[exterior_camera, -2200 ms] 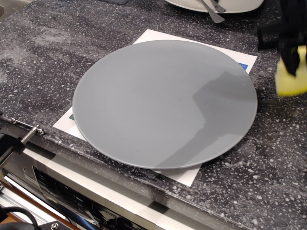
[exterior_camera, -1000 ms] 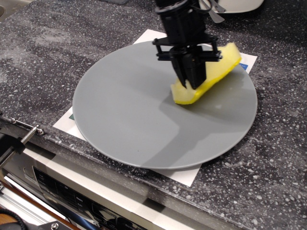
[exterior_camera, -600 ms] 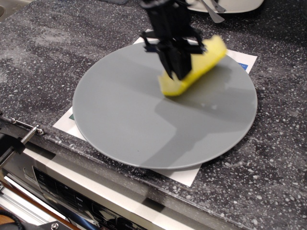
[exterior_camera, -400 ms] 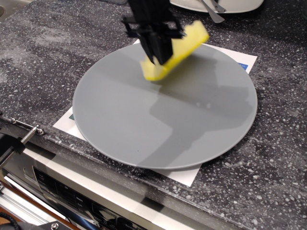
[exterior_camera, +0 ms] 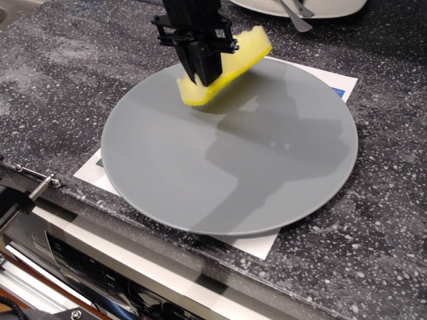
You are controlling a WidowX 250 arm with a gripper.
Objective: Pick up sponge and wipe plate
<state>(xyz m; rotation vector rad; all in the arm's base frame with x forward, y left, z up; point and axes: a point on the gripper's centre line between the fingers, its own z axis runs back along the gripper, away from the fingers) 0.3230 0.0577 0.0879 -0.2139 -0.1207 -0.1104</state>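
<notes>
The large round grey plate [exterior_camera: 227, 153] lies flat on a white sheet on the dark speckled counter. My black gripper [exterior_camera: 202, 67] comes down from the top of the view and is shut on the yellow sponge [exterior_camera: 235, 61]. The sponge is tilted, its lower left end [exterior_camera: 192, 95] at or just above the plate's upper left part; contact cannot be told. Its right end rises toward the plate's far rim. The gripper's shadow falls across the plate's middle.
A white dish [exterior_camera: 313, 7] with a metal utensil [exterior_camera: 293, 17] stands at the back edge. The white paper [exterior_camera: 333, 83] sticks out under the plate. The counter's front edge [exterior_camera: 167, 230] drops to an appliance panel; a metal clamp [exterior_camera: 37, 183] sits at the left.
My gripper came in from the right with the sponge, reached the plate's right-centre, then swept left and toward the far rim across the plate. The plate has not moved.
</notes>
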